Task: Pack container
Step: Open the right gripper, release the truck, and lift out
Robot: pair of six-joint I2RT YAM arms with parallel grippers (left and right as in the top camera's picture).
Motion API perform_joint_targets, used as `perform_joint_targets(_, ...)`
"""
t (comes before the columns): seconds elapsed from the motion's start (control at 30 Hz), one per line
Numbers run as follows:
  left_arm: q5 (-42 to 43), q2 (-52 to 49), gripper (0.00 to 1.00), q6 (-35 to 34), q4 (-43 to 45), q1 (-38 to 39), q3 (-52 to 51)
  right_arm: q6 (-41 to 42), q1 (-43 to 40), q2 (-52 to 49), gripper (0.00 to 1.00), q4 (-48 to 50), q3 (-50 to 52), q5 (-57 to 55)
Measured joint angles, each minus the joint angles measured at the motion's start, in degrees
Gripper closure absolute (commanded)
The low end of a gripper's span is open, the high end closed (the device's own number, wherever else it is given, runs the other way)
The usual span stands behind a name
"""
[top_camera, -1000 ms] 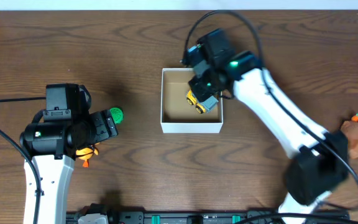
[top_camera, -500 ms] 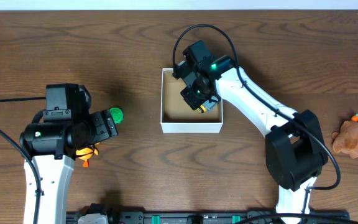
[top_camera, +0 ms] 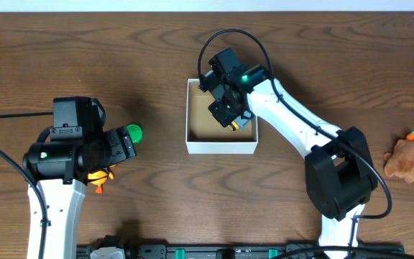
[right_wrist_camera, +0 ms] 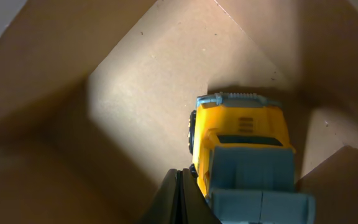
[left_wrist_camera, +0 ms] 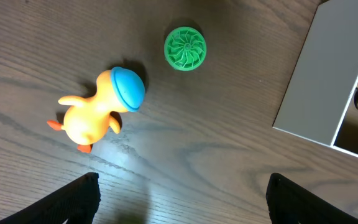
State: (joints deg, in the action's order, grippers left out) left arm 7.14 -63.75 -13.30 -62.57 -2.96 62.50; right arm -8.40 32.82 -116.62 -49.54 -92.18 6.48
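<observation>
On the wooden table (top_camera: 121, 43), the white-walled container (top_camera: 221, 148) at far centre houses a yellow toy truck (right_wrist_camera: 241, 143). The right gripper (right_wrist_camera: 179, 177) is beside it, jaws pinched narrow. The left gripper (left_wrist_camera: 182, 186) gapes wide over a duck (left_wrist_camera: 95, 112) and a green disc (left_wrist_camera: 185, 48), likely next.

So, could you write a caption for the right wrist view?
Yellow toy truck inside the container, close to a brown corner.

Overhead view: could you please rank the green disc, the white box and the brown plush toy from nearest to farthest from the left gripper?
1. The green disc, right beside the left gripper, just off its fingers.
2. The white box, in the middle of the view, off to the gripper's right.
3. The brown plush toy, far across by the right edge.
</observation>
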Motion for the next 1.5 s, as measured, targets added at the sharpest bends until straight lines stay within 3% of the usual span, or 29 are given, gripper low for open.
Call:
perform_joint_targets(0.2,0.00,0.00,0.14,0.00,0.00,0.00,0.00,1.99,0.00,-2.95,0.99,2.56,0.02,-1.97)
perform_joint_targets(0.63,0.00,0.00,0.14,0.00,0.00,0.00,0.00,17.75,0.04,-3.28,0.91,9.46,0.02,-13.92)
perform_joint_targets(1.1,0.00,0.00,0.14,0.00,-0.02,0.00,0.00,33.68,0.13,-3.28,0.87,4.70,0.02,-19.71)
perform_joint_targets(1.5,0.00,0.00,0.14,0.00,0.00,0.00,0.00,37.59,0.13,-3.28,0.84,6.54,0.02,-22.05)
